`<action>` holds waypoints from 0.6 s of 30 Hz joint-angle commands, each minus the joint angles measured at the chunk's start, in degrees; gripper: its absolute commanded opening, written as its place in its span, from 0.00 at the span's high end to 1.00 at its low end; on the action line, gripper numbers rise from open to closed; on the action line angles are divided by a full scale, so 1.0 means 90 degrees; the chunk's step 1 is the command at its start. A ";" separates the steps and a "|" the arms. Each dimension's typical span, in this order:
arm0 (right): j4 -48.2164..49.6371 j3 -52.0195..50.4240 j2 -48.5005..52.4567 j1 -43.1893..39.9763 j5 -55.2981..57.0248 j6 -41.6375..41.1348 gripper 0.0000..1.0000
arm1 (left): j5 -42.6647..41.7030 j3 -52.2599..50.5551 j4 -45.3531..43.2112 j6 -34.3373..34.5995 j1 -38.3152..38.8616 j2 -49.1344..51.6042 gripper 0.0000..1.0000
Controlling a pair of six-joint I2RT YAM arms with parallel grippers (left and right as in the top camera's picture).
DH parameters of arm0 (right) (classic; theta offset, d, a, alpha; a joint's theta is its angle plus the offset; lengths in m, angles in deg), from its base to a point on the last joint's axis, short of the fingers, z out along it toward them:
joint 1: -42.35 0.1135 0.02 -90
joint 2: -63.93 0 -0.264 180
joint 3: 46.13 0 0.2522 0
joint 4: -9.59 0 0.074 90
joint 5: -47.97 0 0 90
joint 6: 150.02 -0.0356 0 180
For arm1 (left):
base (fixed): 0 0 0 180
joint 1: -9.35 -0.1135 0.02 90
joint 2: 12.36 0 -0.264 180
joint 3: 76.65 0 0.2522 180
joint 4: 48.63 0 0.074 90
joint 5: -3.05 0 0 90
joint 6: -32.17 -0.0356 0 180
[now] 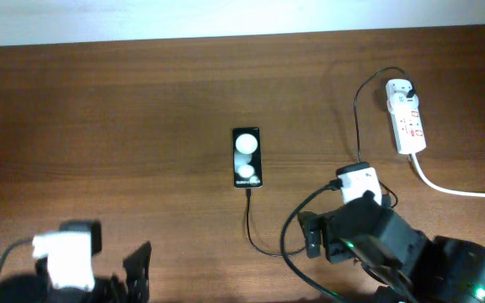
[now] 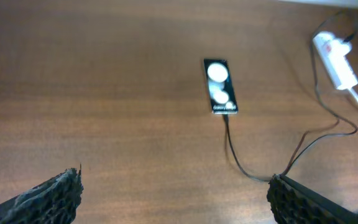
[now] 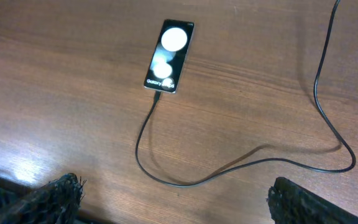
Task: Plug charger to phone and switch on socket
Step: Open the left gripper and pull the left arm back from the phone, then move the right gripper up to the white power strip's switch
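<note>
The black phone (image 1: 247, 157) with two white blobs lies flat mid-table; it also shows in the left wrist view (image 2: 220, 86) and the right wrist view (image 3: 169, 56). The thin black charger cable (image 1: 251, 227) has its tip in the phone's near end, loops toward the front and runs up to the white socket strip (image 1: 407, 118) at the back right. The cable shows in the right wrist view (image 3: 229, 171) and the left wrist view (image 2: 238, 158). My left gripper (image 2: 174, 198) is open and empty at the front left. My right gripper (image 3: 176, 199) is open and empty above the cable loop.
The socket's thick white cord (image 1: 457, 189) trails off to the right edge. The socket also shows at the top right of the left wrist view (image 2: 335, 59). The brown wooden table (image 1: 99, 126) spreads bare to the left of the phone.
</note>
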 commanded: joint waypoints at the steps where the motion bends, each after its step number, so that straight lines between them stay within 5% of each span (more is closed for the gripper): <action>1: 0.0090 0.0066 0.0391 -0.0017 0.0117 -0.0024 0.01 | 0.0049 0.0000 0.0027 -0.0080 -0.0012 -0.0801 0.01; 3: 0.0124 0.0066 0.0770 -0.0017 0.0117 -0.0027 0.02 | 0.0049 0.0000 0.0461 -0.0080 -0.0012 -0.1338 0.01; 8: 0.0214 0.0066 0.1698 -0.0019 0.0107 -0.0265 0.55 | 0.0022 0.0000 0.0695 -0.0075 -0.0012 -0.1698 0.01; 10: 0.0369 0.0066 0.1736 -0.0019 0.0092 -0.0274 0.64 | 0.0022 0.0000 0.0695 -0.0075 -0.0012 -0.1698 0.01; 18: 0.0716 0.0063 0.1766 -0.0019 0.0092 -0.1297 0.69 | 0.0022 0.0000 0.0692 -0.0075 -0.0012 -0.2693 0.01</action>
